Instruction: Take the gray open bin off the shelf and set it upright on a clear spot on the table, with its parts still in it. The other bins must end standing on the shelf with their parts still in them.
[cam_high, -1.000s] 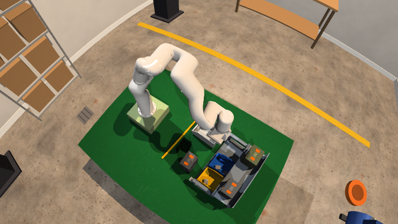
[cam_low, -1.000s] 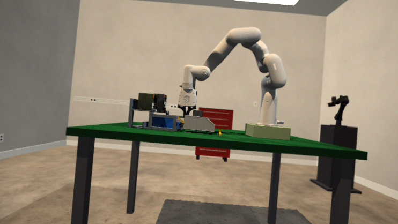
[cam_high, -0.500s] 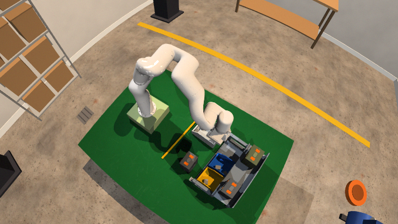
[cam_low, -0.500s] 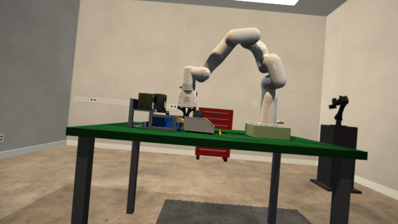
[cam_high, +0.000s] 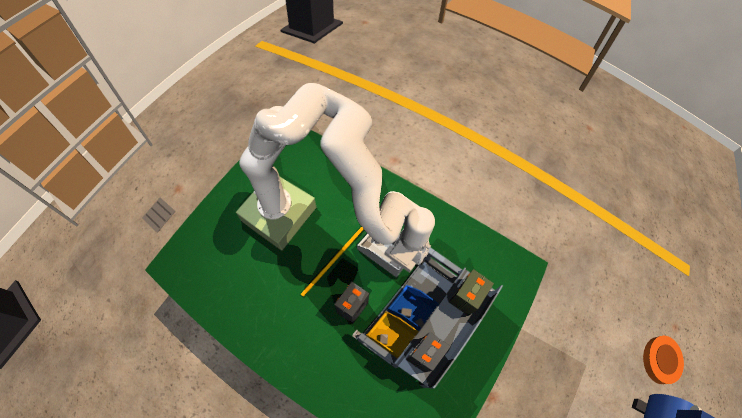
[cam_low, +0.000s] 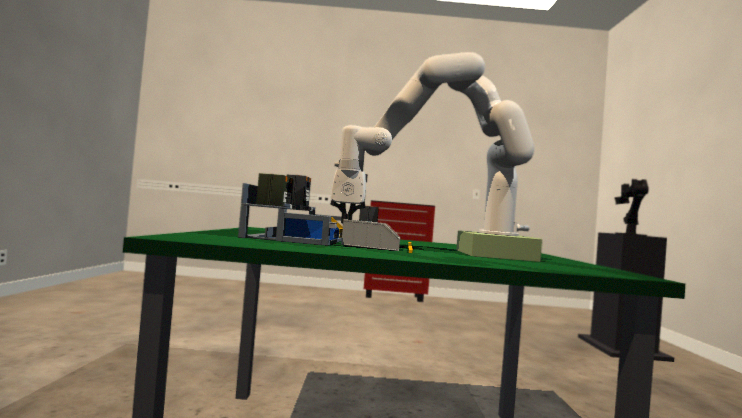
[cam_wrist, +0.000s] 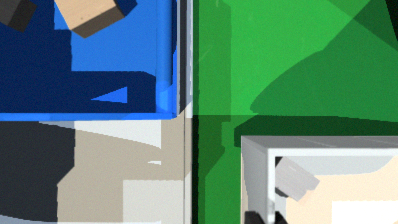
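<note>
The gray open bin (cam_high: 378, 252) (cam_low: 369, 234) (cam_wrist: 256, 165) sits low over the green table (cam_high: 233, 290) (cam_low: 415, 259) (cam_wrist: 280, 50), just outside the shelf's end; I cannot tell whether it touches the table. It is upright, with a gray part (cam_wrist: 296, 181) inside. My gripper (cam_low: 353, 210) (cam_wrist: 263, 219) is shut on the bin's near wall; in the top view the wrist hides the fingers. The gray shelf (cam_high: 469, 329) (cam_low: 244, 212) (cam_wrist: 125, 170) holds a blue bin (cam_high: 415, 303) (cam_low: 306, 228) (cam_wrist: 115, 55) with a tan part (cam_wrist: 92, 15), and a yellow bin (cam_high: 394, 332).
Two dark closed boxes (cam_high: 475, 290) (cam_high: 429, 353) stand on the shelf's upper level. Another dark box (cam_high: 352, 302) stands on the table beside the shelf. A thin yellow bar (cam_high: 332, 262) lies on the table. The arm's green base block (cam_high: 277, 215) (cam_low: 498, 245) is at the far side.
</note>
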